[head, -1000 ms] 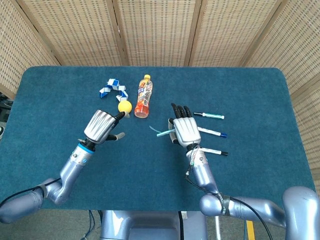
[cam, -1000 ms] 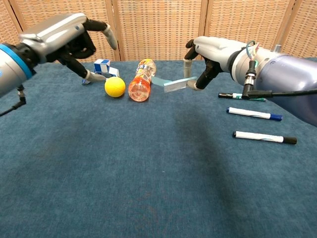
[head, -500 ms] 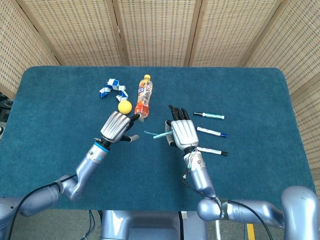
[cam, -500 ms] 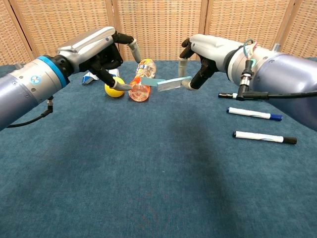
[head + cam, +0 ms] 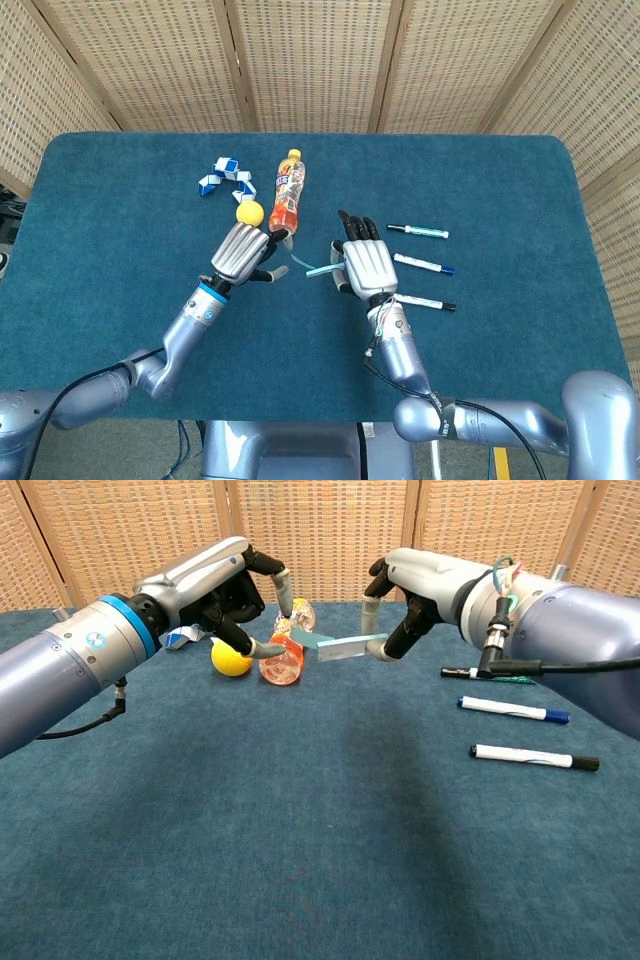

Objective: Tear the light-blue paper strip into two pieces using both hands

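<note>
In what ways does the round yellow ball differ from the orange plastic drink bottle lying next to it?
The round yellow ball is a plain sphere of one colour, while the orange plastic drink bottle is long and narrow, with a printed label and a yellow cap. The ball is much smaller than the bottle. In the chest view the left hand covers part of the ball, more of the bottle. Both rest on the blue table.

The paper strip (image 5: 343,647) is light blue, paler on its broad face. Both hands — left hand (image 5: 244,253) and right hand (image 5: 366,264) — have ribbed silver backs and black fingers with grey tips; a bright blue band rings the left wrist. The tablecloth (image 5: 520,330) is deep teal. The ball (image 5: 249,212) is yellow, the bottle (image 5: 286,194) orange with a yellow cap, the twist puzzle (image 5: 224,177) blue and white. Two markers (image 5: 425,265) are white-bodied — their caps blue and black; the third has a green body and a black cap. The screen (image 5: 310,60) behind is tan woven cane.
</note>
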